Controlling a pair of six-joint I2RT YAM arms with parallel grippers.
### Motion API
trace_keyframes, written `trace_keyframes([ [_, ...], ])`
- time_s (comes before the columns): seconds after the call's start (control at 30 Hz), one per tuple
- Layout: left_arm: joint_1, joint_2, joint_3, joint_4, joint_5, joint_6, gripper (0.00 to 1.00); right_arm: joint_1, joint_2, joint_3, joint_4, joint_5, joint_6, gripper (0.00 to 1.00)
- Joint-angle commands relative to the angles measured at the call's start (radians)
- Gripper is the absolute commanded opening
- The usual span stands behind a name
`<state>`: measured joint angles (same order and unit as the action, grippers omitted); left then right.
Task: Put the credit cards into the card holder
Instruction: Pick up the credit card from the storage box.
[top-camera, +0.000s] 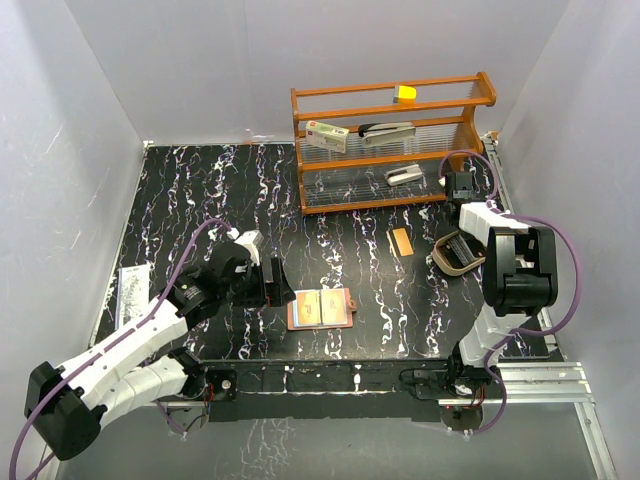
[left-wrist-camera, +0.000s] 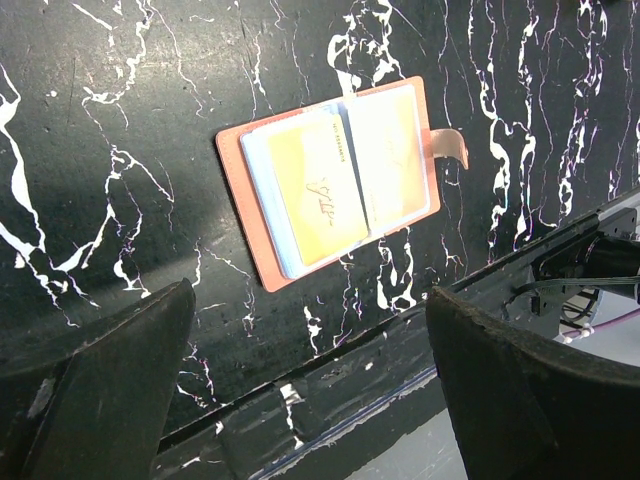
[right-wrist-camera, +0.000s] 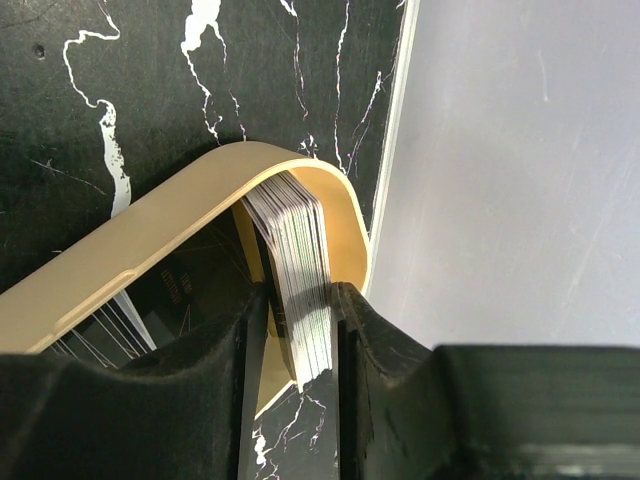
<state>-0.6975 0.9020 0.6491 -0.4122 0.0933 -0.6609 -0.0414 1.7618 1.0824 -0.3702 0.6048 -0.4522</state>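
- Left gripper (left-wrist-camera: 310, 325) spread wide, empty, above open card holder (left-wrist-camera: 240, 185).
- Yellow card (left-wrist-camera: 315, 195) inside: script unreadable.
- Right gripper (right-wrist-camera: 300, 320) part open around card stack (right-wrist-camera: 298, 250) in tan tray (right-wrist-camera: 170, 235).

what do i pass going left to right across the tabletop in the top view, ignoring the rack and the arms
white printed packet → card holder → loose orange card → tan oval tray

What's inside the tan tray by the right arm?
A stack of cards stands on edge at the tan tray's curved end, right pincer part open around it. Their faces and the tray floor beneath are hidden.
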Motion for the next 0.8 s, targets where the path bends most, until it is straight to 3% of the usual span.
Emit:
trace_keyframes([
  [0.0, 0.0, -0.006, 0.031, 0.007, 0.009, 0.016, 0.99, -0.007, -0.05, 0.038, 0.034, 0.019, -0.005, 0.23],
  [0.27, 0.0, -0.021, 0.023, 0.003, 0.013, 0.009, 0.99, -0.007, -0.056, 0.061, 0.011, 0.022, 0.0, 0.28],
  [0.6, 0.0, -0.024, 0.018, 0.011, 0.016, 0.005, 0.99, -0.007, -0.059, 0.082, -0.011, 0.007, 0.004, 0.28],
  [0.77, 0.0, -0.022, 0.019, 0.009, 0.018, 0.007, 0.99, -0.005, -0.052, 0.083, -0.016, -0.005, 0.004, 0.23],
])
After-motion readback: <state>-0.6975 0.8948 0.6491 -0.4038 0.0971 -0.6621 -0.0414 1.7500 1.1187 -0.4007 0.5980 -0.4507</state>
